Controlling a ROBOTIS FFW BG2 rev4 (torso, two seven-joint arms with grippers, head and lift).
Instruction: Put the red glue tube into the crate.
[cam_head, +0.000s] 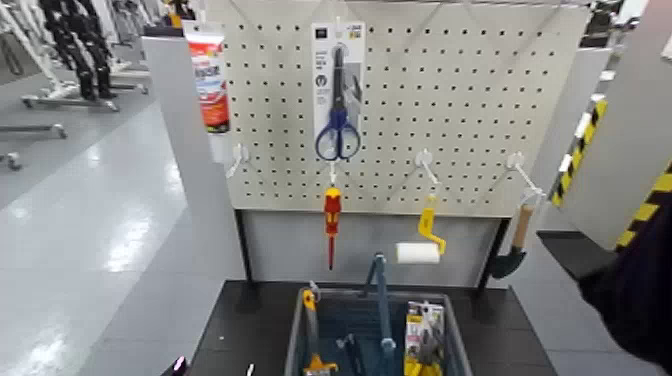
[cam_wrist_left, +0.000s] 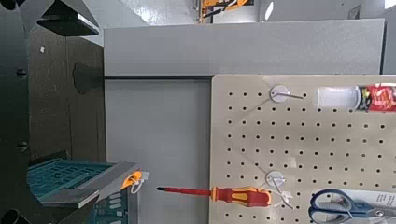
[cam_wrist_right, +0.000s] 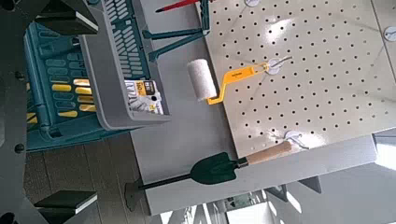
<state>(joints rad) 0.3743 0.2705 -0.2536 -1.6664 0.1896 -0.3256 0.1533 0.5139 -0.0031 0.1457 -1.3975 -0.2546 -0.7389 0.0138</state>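
My L gripper is open & empty, low by the crate; red glue tube hangs well apart from it, on the board's upper L side, cap down. R gripper, also open & empty, faces crate & board. Tube label has print, too small to read

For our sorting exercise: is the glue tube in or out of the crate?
Out: the tube hangs high on the pegboard.

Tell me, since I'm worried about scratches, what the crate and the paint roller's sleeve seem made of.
Crate: probably hard grey plastic, matte, judging by its moulded rim and slotted walls.
Roller sleeve: soft-looking white foam or short-nap fabric, likely, from its dull, even surface.
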